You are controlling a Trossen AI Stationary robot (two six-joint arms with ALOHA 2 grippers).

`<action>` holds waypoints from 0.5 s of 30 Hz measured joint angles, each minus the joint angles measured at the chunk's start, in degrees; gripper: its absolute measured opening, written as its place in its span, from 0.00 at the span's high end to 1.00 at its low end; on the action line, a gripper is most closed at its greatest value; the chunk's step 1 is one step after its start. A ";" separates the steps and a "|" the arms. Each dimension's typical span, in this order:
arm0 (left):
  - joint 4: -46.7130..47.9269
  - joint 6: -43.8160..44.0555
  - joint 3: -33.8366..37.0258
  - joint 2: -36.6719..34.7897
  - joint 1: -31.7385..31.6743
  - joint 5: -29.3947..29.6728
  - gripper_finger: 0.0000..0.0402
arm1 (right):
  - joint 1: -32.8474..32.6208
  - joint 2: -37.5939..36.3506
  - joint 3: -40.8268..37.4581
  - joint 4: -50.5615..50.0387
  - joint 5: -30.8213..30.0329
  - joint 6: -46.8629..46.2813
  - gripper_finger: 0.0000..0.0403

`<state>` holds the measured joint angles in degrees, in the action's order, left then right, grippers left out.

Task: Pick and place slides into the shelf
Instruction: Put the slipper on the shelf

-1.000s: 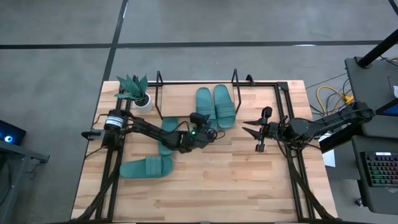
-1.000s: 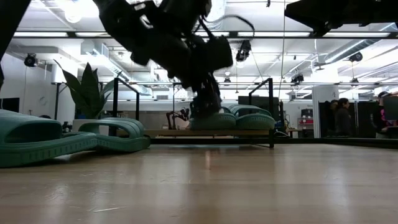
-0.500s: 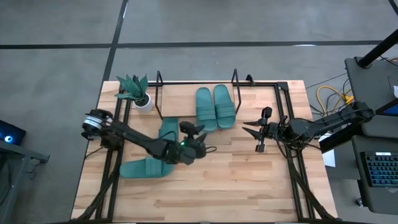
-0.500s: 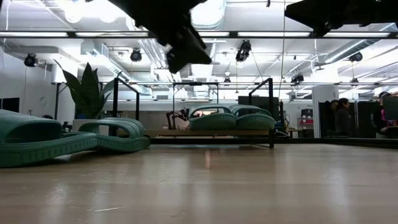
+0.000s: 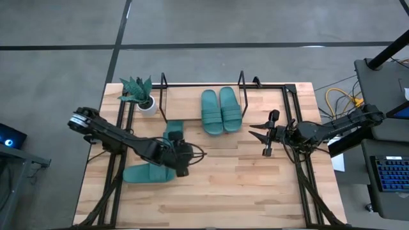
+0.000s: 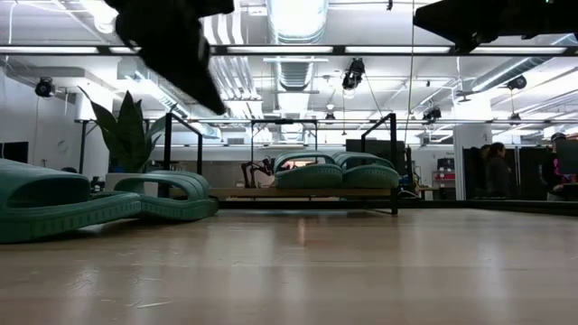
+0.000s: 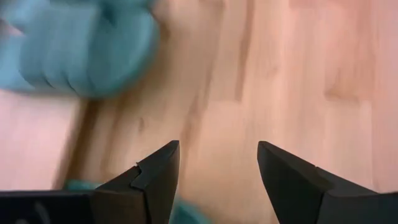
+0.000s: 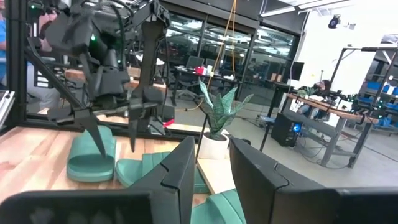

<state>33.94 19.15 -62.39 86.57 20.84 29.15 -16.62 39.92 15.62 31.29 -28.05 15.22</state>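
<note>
Slides are sitting in two groups now: a pair (image 5: 221, 110) is resting side by side on the shelf (image 5: 185, 96) at the back of the table (image 5: 255, 185), while two more are lying loose on the bare wood nearer the left arm, one (image 5: 148, 172) crosswise toward the front and the other (image 5: 172, 135) lengthwise, its far end just at the shelf's front edge. Over the last second the left gripper (image 5: 182, 160) has been pulling away from the shelved pair, where it was hovering, and swinging toward the front and to the left across the table; it is now hanging over the two loose slides, between them in the high view. That retreat is reading as a finished placement and the start of the next pick, so the job is looking about half done, with two slides left to carry.

Seen through the left wrist camera, the left gripper's fingers (image 7: 149, 177) are standing wide apart with nothing between them, only bare wood, and a blurred slide lying beyond the fingertips. It is not touching either slide yet.

Off at the table's right edge, the right gripper (image 5: 266, 135) is waiting well clear of the slides, its fingers (image 8: 186, 163) set a narrow gap apart and gripping nothing.
</note>
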 joint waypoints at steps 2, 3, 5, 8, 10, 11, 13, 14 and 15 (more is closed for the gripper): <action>1.96 0.26 0.02 -0.14 0.02 -0.82 0.50 | 0.00 0.00 0.00 -0.11 0.00 0.01 0.78; 2.90 0.26 0.13 -0.14 0.02 -0.72 0.50 | 0.00 0.00 0.00 -0.18 0.00 0.02 0.78; 4.80 0.26 0.69 -0.14 0.02 -0.41 0.50 | 0.00 0.02 0.00 -0.28 -0.02 0.29 0.79; 6.74 0.25 1.87 0.54 0.02 -0.33 0.50 | 0.00 0.02 0.00 -0.64 -0.02 0.44 0.80; 8.84 0.28 2.99 1.10 0.11 -0.51 0.50 | 0.00 0.02 0.00 -0.66 -0.02 0.44 0.80; 9.94 0.74 3.41 1.51 0.11 -0.63 0.50 | 0.01 0.02 0.00 -0.66 -0.02 0.44 0.81; 11.83 2.74 4.04 2.07 0.11 -0.67 0.50 | 0.00 0.00 0.00 -0.80 -0.02 0.46 0.81; 13.43 3.79 4.23 2.43 0.11 -0.68 0.50 | 0.00 0.00 0.00 -0.74 -0.02 0.46 0.81; 14.61 4.93 4.28 2.85 0.11 -0.55 0.50 | 0.02 0.00 0.00 -0.70 -0.02 0.46 0.81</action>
<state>48.55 24.08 -58.11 89.42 20.95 28.60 -16.60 39.92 15.62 30.59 -28.08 15.68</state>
